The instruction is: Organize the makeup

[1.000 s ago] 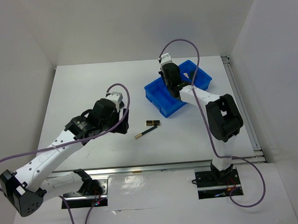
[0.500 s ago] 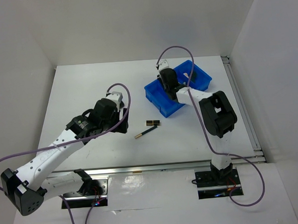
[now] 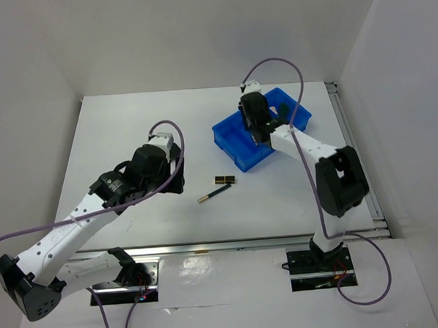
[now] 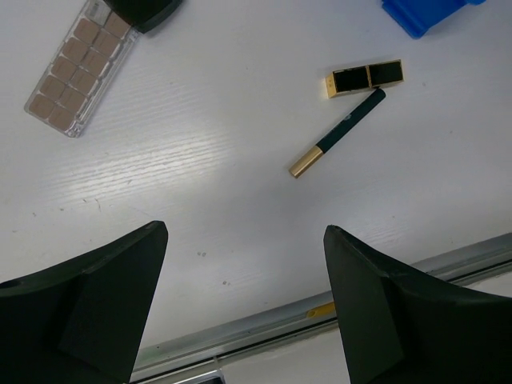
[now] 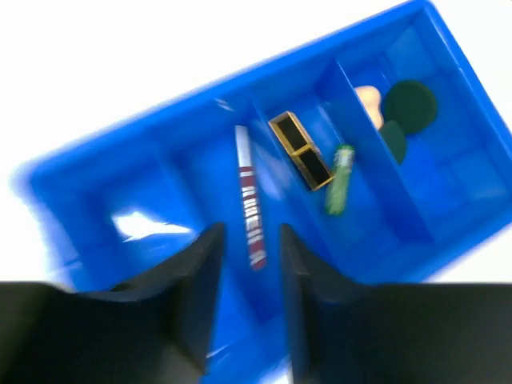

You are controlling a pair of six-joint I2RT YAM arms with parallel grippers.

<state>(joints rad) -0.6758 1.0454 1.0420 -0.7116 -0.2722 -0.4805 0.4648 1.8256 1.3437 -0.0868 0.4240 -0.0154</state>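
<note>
A gold-black lipstick [image 3: 223, 180] and a thin dark pencil with a gold end [image 3: 213, 193] lie on the white table; the left wrist view shows the lipstick [image 4: 364, 78] and pencil [image 4: 336, 134] too. A pinkish palette strip [image 4: 76, 76] lies at that view's upper left. My left gripper [image 4: 245, 232] is open and empty, above the table to the left of them. My right gripper [image 5: 250, 232] hovers over the blue tray [image 5: 448, 200], jaws slightly apart, holding nothing. In the tray lie a red-white pencil [image 5: 250, 208], a lipstick [image 5: 302, 152], a green tube [image 5: 340, 180], a beige sponge [image 5: 368, 100] and a dark green round jar [image 5: 410, 102].
The blue divided tray [image 3: 236, 145] stands at the back right of the table. A dark object [image 4: 144, 8] sits at the palette's upper end. A metal rail [image 4: 320, 308] runs along the table's near edge. White walls enclose the table.
My right gripper has shifted a little toward the table's near edge over the tray. My left arm has drawn slightly left and back. The lipstick and pencil on the table have not moved.
</note>
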